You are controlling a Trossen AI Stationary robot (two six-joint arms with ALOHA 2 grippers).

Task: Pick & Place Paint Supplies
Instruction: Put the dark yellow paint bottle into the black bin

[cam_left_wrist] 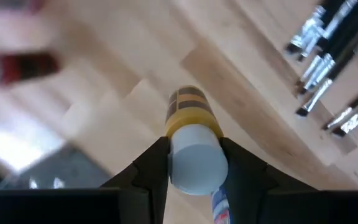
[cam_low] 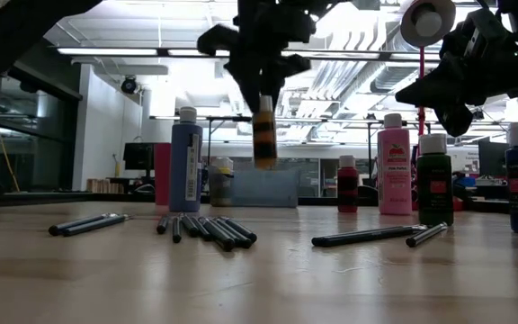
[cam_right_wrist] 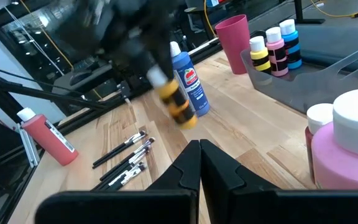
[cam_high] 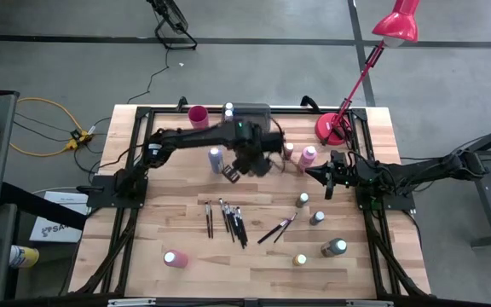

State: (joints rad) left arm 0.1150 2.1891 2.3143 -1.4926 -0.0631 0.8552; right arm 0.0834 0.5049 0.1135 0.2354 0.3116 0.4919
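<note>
- Near the left front of the table a pink bottle (cam_high: 175, 258) stands alone, well apart from the rest, untouched.
- At mid-table the paintbrushes (cam_high: 228, 219) lie side by side, handles toward me, several bunched too close to be pinched singly.
- Just beyond them my left gripper (cam_high: 247, 160) is clamped on the pale cap of a yellow bottle (cam_low: 264, 136); I judge the cap grip keeps the body hanging free, clear of the wood, for carrying.
- Beside it the blue bottle (cam_low: 185, 161) stands upright, near the red cup (cam_high: 199, 116).
- Farther back the grey tray (cam_right_wrist: 328, 71) already holds three bottles, so I judge it is where this one goes.
- On the right my right gripper (cam_high: 328, 177) waits, fingers pressed together on nothing, near the standing green bottle (cam_low: 433, 180).
</note>
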